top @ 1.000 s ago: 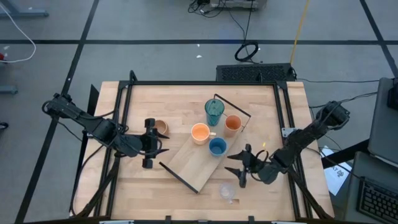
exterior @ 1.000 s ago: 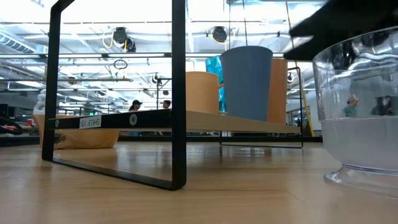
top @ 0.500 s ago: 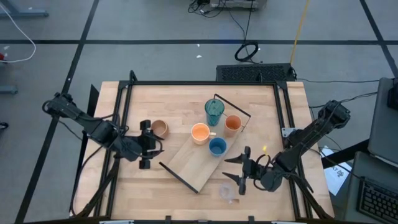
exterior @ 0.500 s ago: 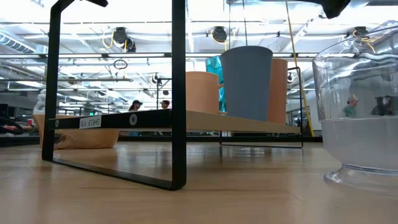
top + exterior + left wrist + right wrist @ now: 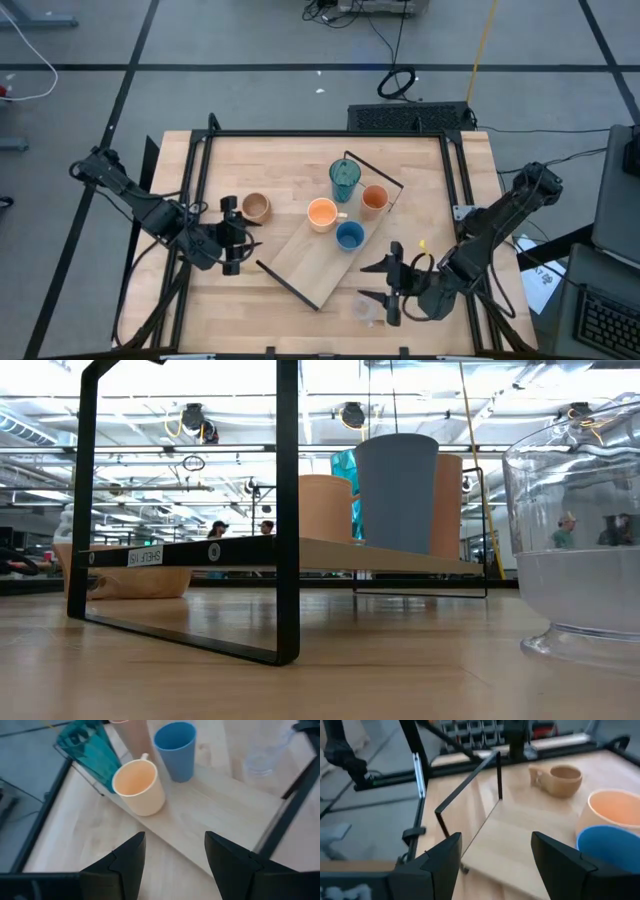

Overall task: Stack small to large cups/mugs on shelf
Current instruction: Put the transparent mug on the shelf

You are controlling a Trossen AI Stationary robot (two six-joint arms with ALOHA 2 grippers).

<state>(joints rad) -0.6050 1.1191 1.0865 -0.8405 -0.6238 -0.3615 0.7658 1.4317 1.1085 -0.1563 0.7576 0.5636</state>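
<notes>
The shelf [image 5: 318,252] lies slantwise on the table. On it stand a teal tumbler [image 5: 344,178], an orange cup [image 5: 374,200], an orange mug [image 5: 322,213] and a blue cup [image 5: 350,236]. A tan mug [image 5: 257,207] sits on the table left of the shelf. A clear cup [image 5: 366,310] stands on its foot near the front edge. My left gripper [image 5: 240,235] hovers open just near of the tan mug. My right gripper [image 5: 368,283] hangs open above the table, beside the clear cup and higher than it.
A black frame [image 5: 200,200] runs along the table's edges. The shelf's near rail [image 5: 288,510] stands upright between the two grippers. Bare tabletop [image 5: 260,160] lies at the far left and along the near left.
My right gripper has risen out of the low view and drawn toward the table's near edge, still open, leaving the clear cup standing. My left gripper has backed slightly toward the left edge and rolled a little, uncovering the tan mug.
</notes>
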